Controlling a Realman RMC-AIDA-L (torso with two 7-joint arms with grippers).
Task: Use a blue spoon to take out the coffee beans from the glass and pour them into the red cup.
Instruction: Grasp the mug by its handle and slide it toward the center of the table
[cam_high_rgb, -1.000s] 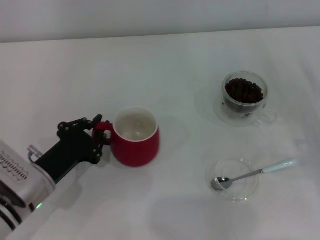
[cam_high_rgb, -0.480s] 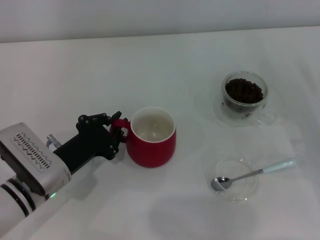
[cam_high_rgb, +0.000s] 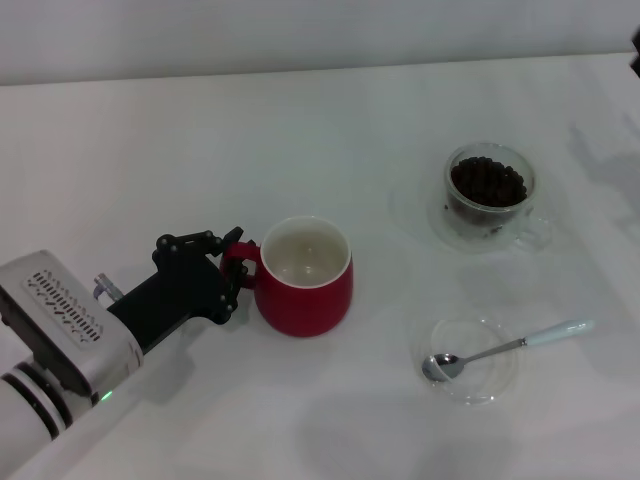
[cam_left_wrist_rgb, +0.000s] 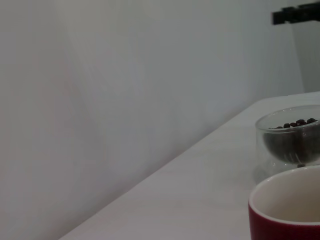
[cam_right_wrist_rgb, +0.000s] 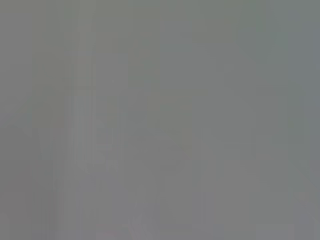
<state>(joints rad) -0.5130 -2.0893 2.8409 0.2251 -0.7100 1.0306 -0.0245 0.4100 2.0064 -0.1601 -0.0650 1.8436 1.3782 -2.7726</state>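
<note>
Coffee beans, dark and heaped, sit in the small clear double-walled glass far right on my worktop. My left gripper has its jaws clamped on the glossy red ceramic cup's loop handle. The pale-blue-handled metal spoon rests across a clear saucer. Right jaws: out of view.

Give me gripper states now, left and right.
Left gripper: closed on the red cup handle.
Right gripper: only a dark sliver at the head view's edge; cannot tell.

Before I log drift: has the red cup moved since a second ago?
Yes. The red cup, held by the left gripper, slid toward the glass.
</note>
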